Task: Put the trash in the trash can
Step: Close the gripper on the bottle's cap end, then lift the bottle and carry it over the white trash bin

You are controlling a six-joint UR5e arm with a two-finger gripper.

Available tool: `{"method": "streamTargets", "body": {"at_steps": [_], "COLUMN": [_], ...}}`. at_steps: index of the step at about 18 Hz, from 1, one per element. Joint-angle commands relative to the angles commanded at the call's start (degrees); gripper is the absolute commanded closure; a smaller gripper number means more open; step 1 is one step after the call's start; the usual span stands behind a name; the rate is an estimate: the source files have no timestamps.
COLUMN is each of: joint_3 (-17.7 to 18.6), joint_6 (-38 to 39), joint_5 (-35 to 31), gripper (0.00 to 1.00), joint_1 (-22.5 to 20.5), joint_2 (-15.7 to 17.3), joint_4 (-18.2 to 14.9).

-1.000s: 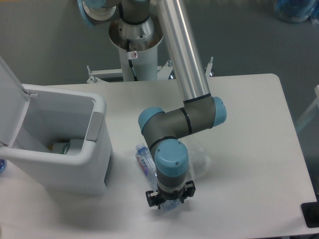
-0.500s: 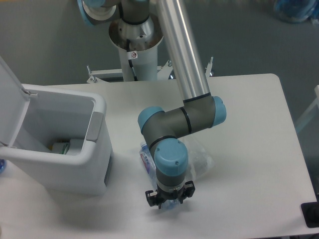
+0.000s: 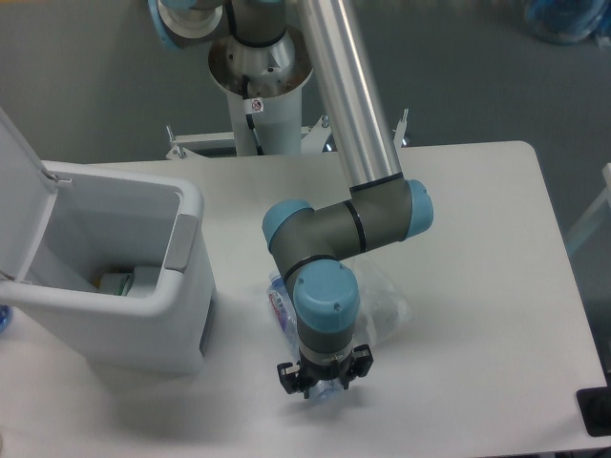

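Hand pointed down at the bench, fingers closed around the bottle, bag lain just behind the wrist, can stood open well to the left

One plastic bottle and one clear plastic bag are seen on the tabletop. One white trash can is counted.
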State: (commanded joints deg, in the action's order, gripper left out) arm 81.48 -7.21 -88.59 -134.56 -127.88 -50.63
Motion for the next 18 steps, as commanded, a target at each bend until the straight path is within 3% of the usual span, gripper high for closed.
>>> {"method": "streamTargets", "body": {"at_steps": [7,10,16,18], "joint_3": [-0.8,-3.0,-7.4,-7.8], "joint_6": [-0.3,-0.8,-0.4,-0.3], "joint_5": [0.3,0.4,0.4,0.4], "gripper": [0.34,0.34,0.34,0.34], "joint_1": [-0.1,-0.6,-3.4,-4.7], "joint_2": [1.8,3.5,6.9,9.7], "joint_4": [0.1,0.5,5.3,6.6]}}
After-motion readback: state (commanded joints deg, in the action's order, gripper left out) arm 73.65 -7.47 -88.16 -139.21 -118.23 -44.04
